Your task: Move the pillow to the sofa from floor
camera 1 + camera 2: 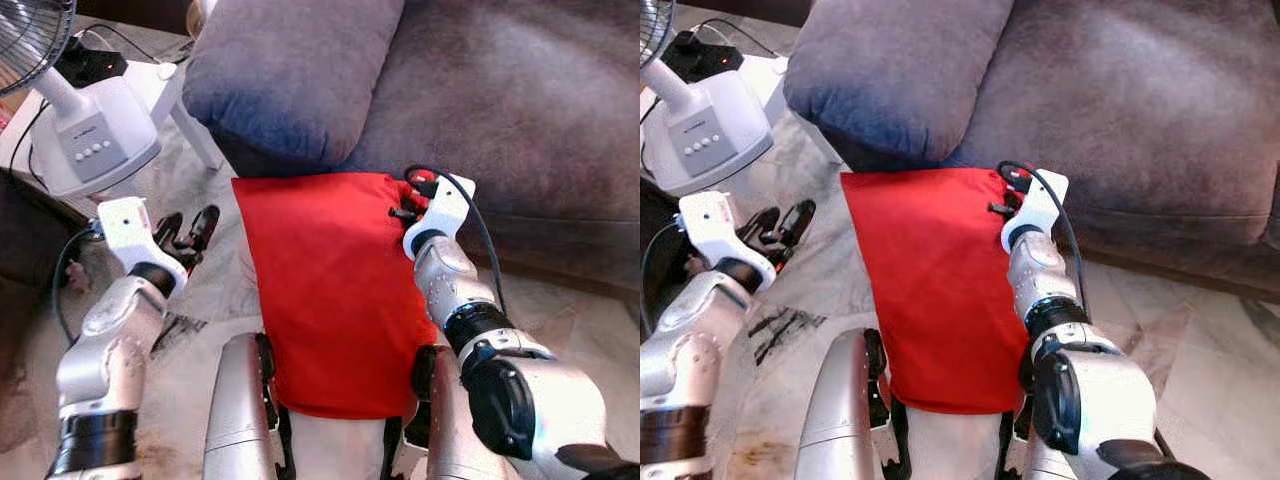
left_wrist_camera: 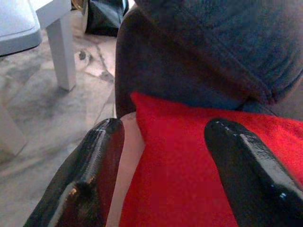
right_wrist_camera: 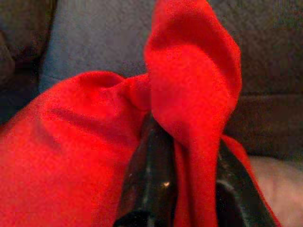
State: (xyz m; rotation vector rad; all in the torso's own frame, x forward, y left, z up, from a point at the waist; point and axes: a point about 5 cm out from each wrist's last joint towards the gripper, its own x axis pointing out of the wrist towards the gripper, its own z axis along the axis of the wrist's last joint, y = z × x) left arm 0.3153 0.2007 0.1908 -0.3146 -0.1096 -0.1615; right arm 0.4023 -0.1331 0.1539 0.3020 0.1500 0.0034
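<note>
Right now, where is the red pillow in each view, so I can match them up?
Left eye: red pillow centre, right gripper pinching its far right corner.
Right eye: centre-left, below the grey cushion.
Left wrist: beyond the open left gripper.
Right wrist: a fold between the fingers.
Shared landmark: the grey sofa.

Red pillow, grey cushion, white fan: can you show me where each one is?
Red fabric pillow [image 1: 330, 290], left eye view, middle of its flat face.
Grey-blue sofa cushion [image 1: 290, 70], left eye view, centre of its top.
White fan [image 1: 95, 140], left eye view, button panel on its base.
</note>
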